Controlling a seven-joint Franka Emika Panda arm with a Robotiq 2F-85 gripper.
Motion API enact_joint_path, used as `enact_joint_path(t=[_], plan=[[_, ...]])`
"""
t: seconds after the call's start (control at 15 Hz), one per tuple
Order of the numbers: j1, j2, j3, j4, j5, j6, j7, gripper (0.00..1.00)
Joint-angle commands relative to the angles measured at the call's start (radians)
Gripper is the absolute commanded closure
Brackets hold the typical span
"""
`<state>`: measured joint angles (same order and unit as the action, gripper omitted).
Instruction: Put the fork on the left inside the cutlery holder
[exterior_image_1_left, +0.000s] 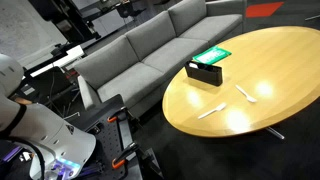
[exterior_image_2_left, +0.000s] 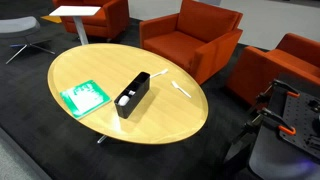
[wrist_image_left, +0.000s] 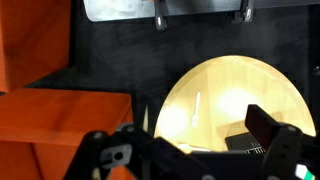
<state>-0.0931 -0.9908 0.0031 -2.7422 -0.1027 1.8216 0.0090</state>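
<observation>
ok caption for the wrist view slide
Open pincer in the foreground, round wooden table beyond with a pale fork on it, orange armchair alongside.

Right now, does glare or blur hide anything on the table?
In an exterior view, glare washes the table around the fork, which stays visible; in the wrist view the table is overexposed and the claw looks dark and soft.

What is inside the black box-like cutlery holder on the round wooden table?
A small pale patch shows at one end of the black cutlery holder, too small to identify. Its walls hide the rest.
</observation>
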Motion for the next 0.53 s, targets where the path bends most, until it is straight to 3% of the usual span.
enact_joint_path(t=[0.0, 0.47], plan=[[0.011, 0.001, -0.008, 0.002, -0.007, -0.003, 0.008, 0.0], [0.017, 0.029, -0.011, 0.014, -0.007, 0.026, 0.0, 0.0]])
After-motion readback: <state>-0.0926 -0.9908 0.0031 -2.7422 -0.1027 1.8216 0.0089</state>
